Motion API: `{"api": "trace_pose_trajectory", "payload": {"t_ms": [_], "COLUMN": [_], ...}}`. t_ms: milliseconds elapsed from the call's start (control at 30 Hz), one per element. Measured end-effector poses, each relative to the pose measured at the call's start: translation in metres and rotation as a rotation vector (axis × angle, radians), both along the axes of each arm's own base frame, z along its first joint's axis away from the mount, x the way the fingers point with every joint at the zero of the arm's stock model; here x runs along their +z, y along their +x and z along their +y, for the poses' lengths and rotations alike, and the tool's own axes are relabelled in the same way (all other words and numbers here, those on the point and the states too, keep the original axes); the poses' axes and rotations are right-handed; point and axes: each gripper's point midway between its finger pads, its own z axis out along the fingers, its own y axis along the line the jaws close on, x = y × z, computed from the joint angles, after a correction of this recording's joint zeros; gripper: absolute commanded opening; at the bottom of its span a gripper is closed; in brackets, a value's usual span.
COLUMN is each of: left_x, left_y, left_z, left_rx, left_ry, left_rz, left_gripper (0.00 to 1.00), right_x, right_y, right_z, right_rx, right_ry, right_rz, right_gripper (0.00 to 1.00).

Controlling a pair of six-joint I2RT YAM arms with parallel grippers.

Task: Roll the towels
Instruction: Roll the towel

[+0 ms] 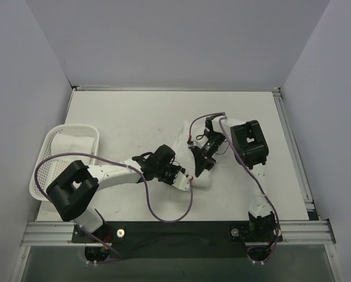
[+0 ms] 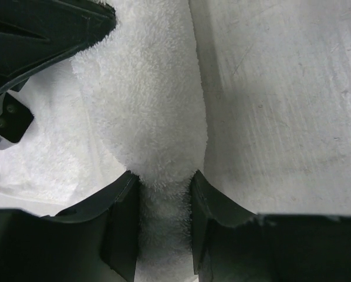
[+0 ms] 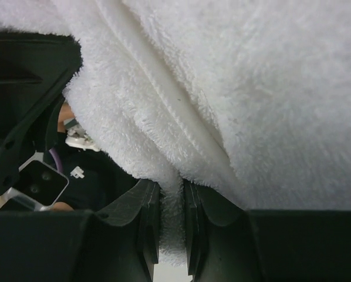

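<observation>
A white towel [image 1: 187, 141] lies near the middle of the table [image 1: 134, 117], mostly hidden under both grippers. My left gripper [image 1: 176, 171] is shut on the towel's near edge; the left wrist view shows the thick folded towel [image 2: 149, 100] pinched between the two fingers. My right gripper [image 1: 200, 161] is shut on the same towel just to the right; the right wrist view shows a fold of the towel [image 3: 222, 88] clamped between the fingers, with the left gripper's body at its left. Another white towel [image 1: 70, 143] lies in the basket.
A white mesh basket [image 1: 46, 170] stands at the table's left edge. Purple cables [image 1: 169, 218] loop from both arms over the near part of the table. Grey walls enclose the back and sides.
</observation>
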Motion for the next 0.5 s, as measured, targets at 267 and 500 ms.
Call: {"api": "trace_pose_trajectory", "payload": {"t_ms": [267,500], "left_x": [0.001,0.0], "left_y": [-0.023,-0.017], "left_z": [0.027,0.037], "left_rx": [0.1,0.171], "left_ry": [0.082,0.089], "left_rz": [0.154,0.401], "left_gripper": [0.09,0.06], "right_x": [0.001,0.01], "right_y": [0.007,0.03], "right_z": [0.027,0.016], "right_rx": [0.152,0.058], "right_ry": [-0.095,-0.071], "right_rz": [-0.14,-0.221], "right_gripper": [0.17,0.52]}}
